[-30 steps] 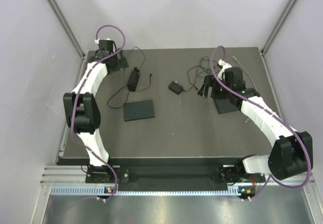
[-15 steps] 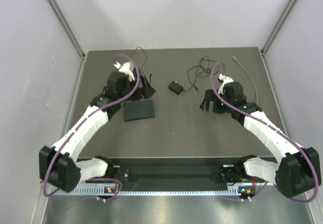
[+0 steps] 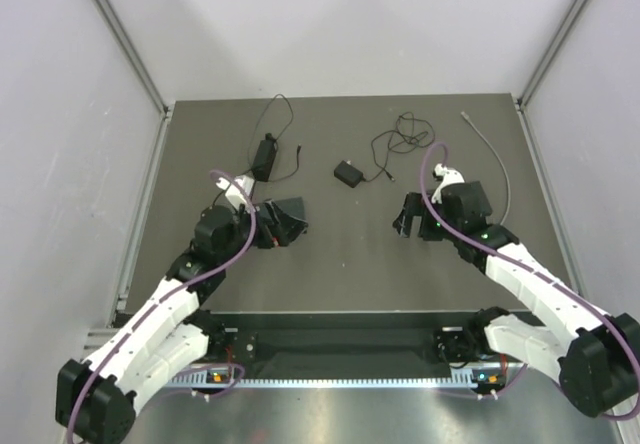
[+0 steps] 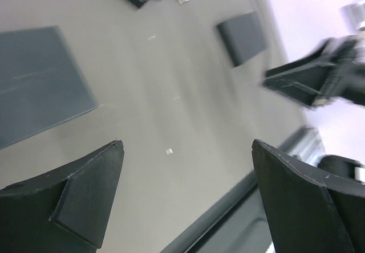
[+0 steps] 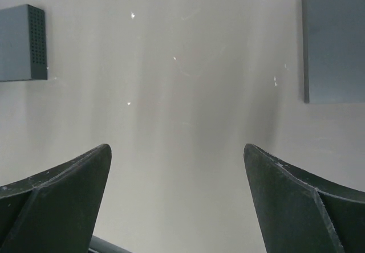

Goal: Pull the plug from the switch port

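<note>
The switch (image 3: 293, 208) is a flat dark box left of the table's middle. My left gripper (image 3: 282, 227) hovers over its near right part and hides most of it. In the left wrist view the switch (image 4: 40, 85) is a grey slab at the left, and the gripper (image 4: 187, 145) is open and empty above bare table. The plug and its port are hidden under the left arm. My right gripper (image 3: 410, 219) is open and empty over the table, right of centre. Its wrist view (image 5: 177, 147) shows only bare table between the fingers.
A black power adapter (image 3: 265, 154) with thin cable lies behind the switch. A small black box (image 3: 348, 172) with a coiled cable sits at centre back. A grey cable (image 3: 492, 159) lies at the back right. The right wrist view shows a perforated box (image 5: 23, 42) and a slab (image 5: 333, 42).
My left arm has swung from the far left corner toward the near edge, and its gripper now covers the switch. My right gripper has drawn back toward the near side. Both stayed open.
</note>
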Tool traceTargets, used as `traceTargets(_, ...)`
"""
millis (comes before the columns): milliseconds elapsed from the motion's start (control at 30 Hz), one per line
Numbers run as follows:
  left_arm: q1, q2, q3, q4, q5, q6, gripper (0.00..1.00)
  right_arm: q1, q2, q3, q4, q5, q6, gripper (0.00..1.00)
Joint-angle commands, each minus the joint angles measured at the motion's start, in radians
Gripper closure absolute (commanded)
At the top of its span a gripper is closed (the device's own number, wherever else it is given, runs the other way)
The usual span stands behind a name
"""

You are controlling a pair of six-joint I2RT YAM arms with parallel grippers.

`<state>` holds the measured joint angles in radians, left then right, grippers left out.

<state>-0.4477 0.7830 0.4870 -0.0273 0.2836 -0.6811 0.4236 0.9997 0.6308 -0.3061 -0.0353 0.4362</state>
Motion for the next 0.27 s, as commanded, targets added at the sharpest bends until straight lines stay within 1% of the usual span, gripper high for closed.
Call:
traceTargets(0,-0.003,-0.074,-0.071,0.209,0.095,-0.067,0.01,0.012,-0.053,-0.040,0.071,0.014,0.044,0.00)
traceTargets(33,-0.002,-0.089,-0.089,0.231,0.110,-0.081,0.01,0.012,-0.064,-0.068,0.085,-0.003,0.047,0.00)
traceTargets(167,-0.003,-0.180,-0.186,0.326,0.169,-0.146,0.01,0.012,-0.128,-0.155,0.169,-0.153,0.062,0.00)
traceTargets(200,-0.005,-0.229,-0.238,0.355,0.184,-0.188,0.01,0.012,-0.175,-0.207,0.239,-0.190,0.068,0.00)
traceTargets(233,-0.003,-0.258,-0.269,0.451,0.218,-0.213,0.01,0.012,-0.217,-0.239,0.287,-0.236,0.090,0.00)
